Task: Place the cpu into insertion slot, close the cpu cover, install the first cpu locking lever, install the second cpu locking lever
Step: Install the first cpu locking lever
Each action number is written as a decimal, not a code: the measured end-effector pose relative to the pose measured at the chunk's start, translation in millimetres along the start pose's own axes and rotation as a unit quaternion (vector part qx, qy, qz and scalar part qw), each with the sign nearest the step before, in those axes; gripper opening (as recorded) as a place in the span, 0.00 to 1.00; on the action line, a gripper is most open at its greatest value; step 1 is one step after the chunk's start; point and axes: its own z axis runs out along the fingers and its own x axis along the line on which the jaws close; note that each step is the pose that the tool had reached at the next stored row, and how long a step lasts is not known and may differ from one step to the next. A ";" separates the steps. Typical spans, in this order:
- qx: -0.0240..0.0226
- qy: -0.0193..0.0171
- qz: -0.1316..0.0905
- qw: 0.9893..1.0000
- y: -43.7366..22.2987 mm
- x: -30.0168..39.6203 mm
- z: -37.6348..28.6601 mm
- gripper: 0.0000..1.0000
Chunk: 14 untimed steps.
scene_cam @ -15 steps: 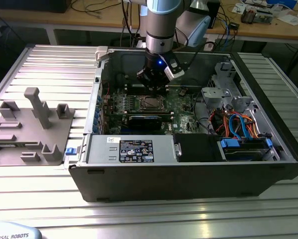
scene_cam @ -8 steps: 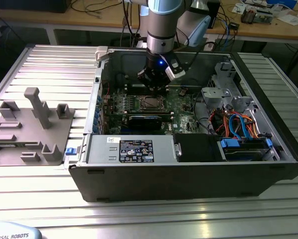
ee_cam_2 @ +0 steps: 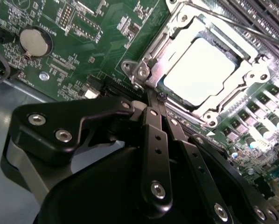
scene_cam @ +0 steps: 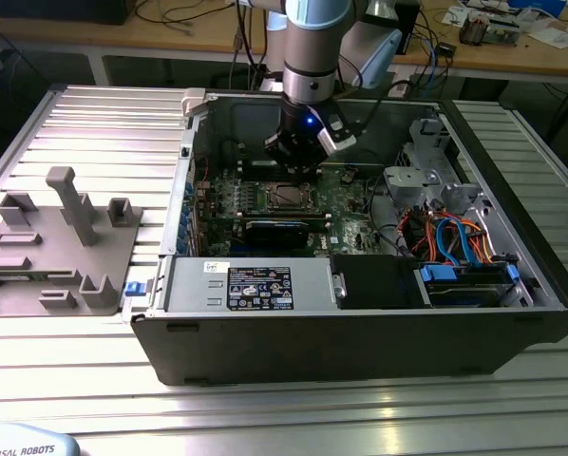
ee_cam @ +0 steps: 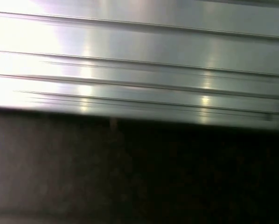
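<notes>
Exterior view first: the arm comes straight down into the open computer case (scene_cam: 360, 323) that sits on the ribbed metal bench (scene_cam: 104, 123), and the hand (scene_cam: 296, 160) hangs nose-down just above the green motherboard (scene_cam: 346, 204), pretty much right over the insertion slot (scene_cam: 286, 197). So the socket lies directly below and a touch forward of the fingertips, very near. Off to the exterior view's left there's a grey fixture tray (scene_cam: 56, 249), well apart from the action. Second wrist view is the good one: the black fingers (ee_cam_2: 156, 140) look pinched together to a narrow tip, clenched with nothing I can see between them, and that tip points at the near corner of the socket, just beside the hinge hardware. The cpu (ee_cam_2: 200, 70) already sits in the slot, its bright flat top showing through the window of the cpu cover (ee_cam_2: 174, 44), which lies flat around it. A thin locking lever (ee_cam_2: 233, 24) runs along the far side of the frame, long axis roughly parallel to that edge; can't tell if it's latched. Coin cell battery (ee_cam_2: 35, 41) sits off to the side. First wrist view just catches bench ribs (ee_cam: 139, 60) and a dark surface.
</notes>
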 end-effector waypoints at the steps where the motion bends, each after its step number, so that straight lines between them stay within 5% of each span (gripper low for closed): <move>1: 0.000 0.000 0.000 1.000 0.0 -0.1 0.0 0.11; 14: -0.003 0.000 0.000 1.000 -3.2 0.0 -7.2 0.11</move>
